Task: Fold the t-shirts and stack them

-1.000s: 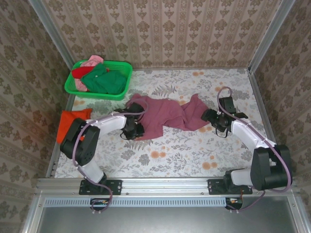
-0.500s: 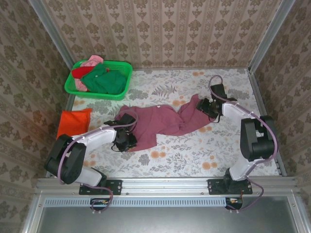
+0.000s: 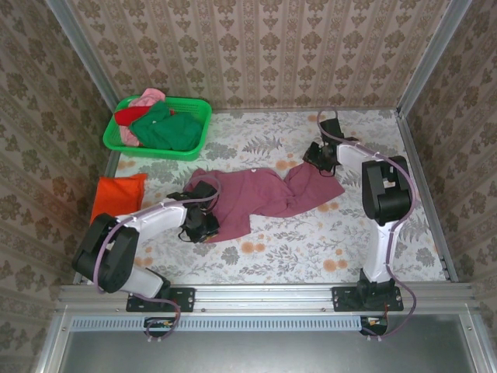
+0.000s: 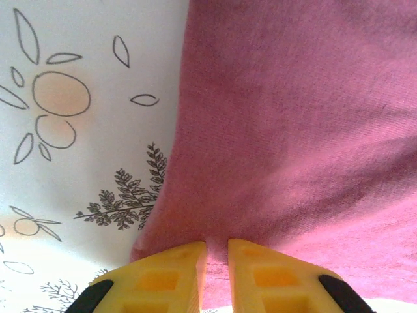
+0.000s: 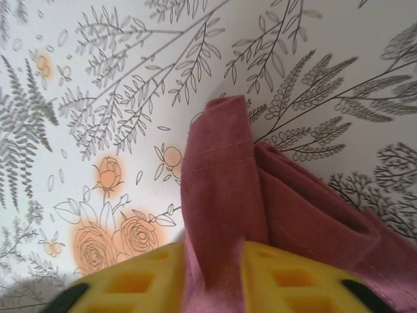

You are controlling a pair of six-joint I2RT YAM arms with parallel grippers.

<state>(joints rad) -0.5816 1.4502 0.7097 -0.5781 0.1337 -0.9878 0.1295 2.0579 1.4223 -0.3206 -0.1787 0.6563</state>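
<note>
The maroon shirt [image 3: 264, 194] is being held down on the flowery table [image 3: 311, 249], near the middle. Its near left edge is being pinched by the left gripper [image 4: 217, 244], fingers pressed almost together. Its far right corner is being pinched by the right gripper [image 5: 212, 251], cloth bunched between the fingers. An orange shirt [image 3: 116, 194] is being kept at the left edge, other shirts [image 3: 165, 128] in the green basket [image 3: 203, 132].
</note>
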